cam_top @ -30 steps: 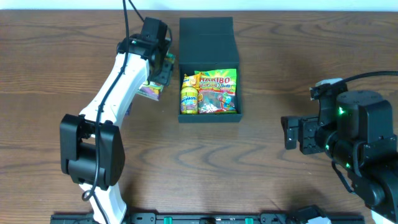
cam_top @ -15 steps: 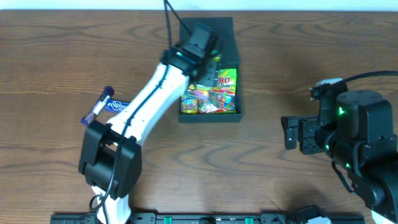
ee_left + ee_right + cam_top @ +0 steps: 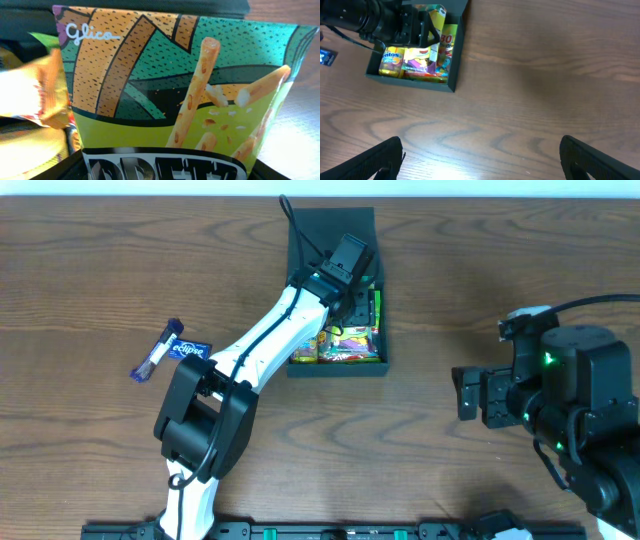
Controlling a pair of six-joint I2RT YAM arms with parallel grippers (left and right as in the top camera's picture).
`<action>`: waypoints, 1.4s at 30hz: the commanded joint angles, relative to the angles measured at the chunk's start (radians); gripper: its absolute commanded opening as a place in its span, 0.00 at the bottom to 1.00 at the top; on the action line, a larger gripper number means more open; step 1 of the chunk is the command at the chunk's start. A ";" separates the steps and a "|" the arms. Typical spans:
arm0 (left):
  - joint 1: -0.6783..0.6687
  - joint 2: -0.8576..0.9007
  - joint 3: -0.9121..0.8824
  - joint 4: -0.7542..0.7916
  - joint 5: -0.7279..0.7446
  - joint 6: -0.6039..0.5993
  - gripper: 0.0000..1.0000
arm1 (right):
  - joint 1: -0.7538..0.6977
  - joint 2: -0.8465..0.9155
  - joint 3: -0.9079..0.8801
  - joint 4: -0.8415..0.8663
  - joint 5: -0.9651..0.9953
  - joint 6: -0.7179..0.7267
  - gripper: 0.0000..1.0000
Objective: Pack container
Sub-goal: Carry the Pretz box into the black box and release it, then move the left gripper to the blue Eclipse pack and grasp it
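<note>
Dark cardboard container [image 3: 362, 225] sits upper centre on the surface, its long axis running up-down the frame. Left gripper [image 3: 356, 280], clamped on one Pretz box [image 3: 165, 90], hangs directly over its right half. Right gripper [image 3: 468, 395] sits spread wide, well apart. One Eclipse pack [image 3: 172, 350] lies outside, left.

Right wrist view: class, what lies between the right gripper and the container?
Nothing: only bare wooden table separates the right gripper from the container, shown in the right wrist view and confirmed overhead.
</note>
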 commanded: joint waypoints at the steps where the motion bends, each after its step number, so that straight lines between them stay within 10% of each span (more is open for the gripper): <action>1: -0.024 -0.003 0.026 -0.003 0.042 -0.041 0.72 | -0.009 -0.004 -0.001 -0.001 0.005 -0.015 0.99; 20: -0.032 -0.012 0.055 -0.021 -0.037 -0.040 0.92 | -0.009 -0.004 -0.001 -0.001 0.006 -0.015 0.99; 31: 0.063 -0.047 0.319 -0.383 -0.376 -0.017 0.92 | -0.009 -0.004 -0.001 -0.001 0.006 -0.014 0.99; 42: 0.348 -0.070 0.336 -0.742 -0.375 -0.370 0.91 | -0.009 -0.004 -0.001 -0.001 0.006 -0.014 0.99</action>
